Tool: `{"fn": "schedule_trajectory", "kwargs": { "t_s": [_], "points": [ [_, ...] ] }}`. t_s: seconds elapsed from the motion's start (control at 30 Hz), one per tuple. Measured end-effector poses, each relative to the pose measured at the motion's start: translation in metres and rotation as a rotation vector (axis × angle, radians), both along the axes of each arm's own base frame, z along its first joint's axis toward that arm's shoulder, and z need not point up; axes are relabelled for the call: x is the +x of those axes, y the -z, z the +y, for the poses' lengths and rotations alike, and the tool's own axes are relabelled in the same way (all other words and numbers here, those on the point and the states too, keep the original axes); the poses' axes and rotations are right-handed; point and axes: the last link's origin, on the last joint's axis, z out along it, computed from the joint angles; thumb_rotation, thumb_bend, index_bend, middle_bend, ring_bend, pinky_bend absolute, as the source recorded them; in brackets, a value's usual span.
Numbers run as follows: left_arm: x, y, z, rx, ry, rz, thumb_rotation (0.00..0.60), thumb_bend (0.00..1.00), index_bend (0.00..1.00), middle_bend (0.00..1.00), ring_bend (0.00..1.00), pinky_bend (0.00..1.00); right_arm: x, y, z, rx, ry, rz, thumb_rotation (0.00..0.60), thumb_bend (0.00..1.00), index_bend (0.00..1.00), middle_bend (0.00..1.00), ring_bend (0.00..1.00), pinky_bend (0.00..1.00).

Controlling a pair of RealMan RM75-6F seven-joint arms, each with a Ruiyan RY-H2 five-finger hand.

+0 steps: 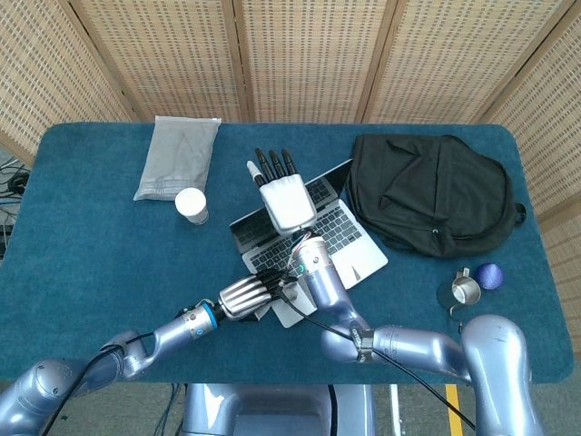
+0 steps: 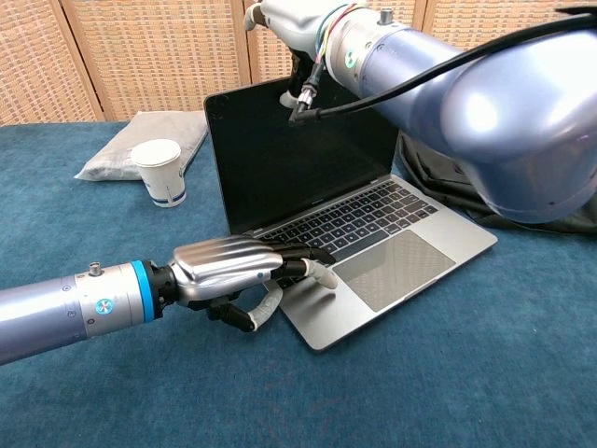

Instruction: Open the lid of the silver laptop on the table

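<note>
The silver laptop (image 2: 359,224) sits mid-table on the blue table (image 1: 91,245), lid up past vertical, dark screen facing the robot. The left robot hand (image 2: 238,275) lies flat on the front-left corner of the base, fingers stretched over the palm rest by the keys, holding nothing. The right robot hand (image 1: 283,195) is at the lid's top edge, fingers straight and apart, gripping nothing. A black backpack (image 1: 436,195) lies just right of the laptop; a paper cup (image 1: 192,205) and a grey pouch (image 1: 177,156) sit to its left.
</note>
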Motion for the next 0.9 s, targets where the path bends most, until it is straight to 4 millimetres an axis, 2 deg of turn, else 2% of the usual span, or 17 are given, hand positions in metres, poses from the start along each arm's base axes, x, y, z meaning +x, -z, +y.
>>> {"fn": "schedule_trajectory", "kwargs": {
  "t_s": [0.27, 0.6, 0.77, 0.9],
  "points": [
    [0.0, -0.001, 0.001, 0.001, -0.002, -0.007, 0.6, 0.81, 0.16, 0.08, 0.07, 0.11, 0.006, 0.004, -0.002, -0.014, 0.006, 0.001, 0.6, 0.31, 0.1, 0.0, 0.0, 0.06],
    [-0.001, -0.003, 0.002, 0.008, -0.012, -0.022, 0.6, 0.81, 0.16, 0.08, 0.07, 0.11, 0.003, -0.004, -0.002, -0.037, 0.007, -0.004, 0.6, 0.31, 0.1, 0.0, 0.0, 0.06],
    [-0.002, -0.008, 0.003, 0.017, -0.015, -0.04, 0.6, 0.8, 0.16, 0.08, 0.07, 0.11, -0.005, -0.015, 0.004, -0.048, -0.011, 0.002, 0.6, 0.31, 0.1, 0.0, 0.0, 0.06],
    [-0.003, -0.015, 0.002, 0.023, -0.018, -0.07, 0.6, 0.79, 0.16, 0.08, 0.07, 0.11, -0.02, -0.029, 0.01, -0.061, -0.021, 0.012, 0.6, 0.31, 0.1, 0.0, 0.0, 0.06]
  ]
}}
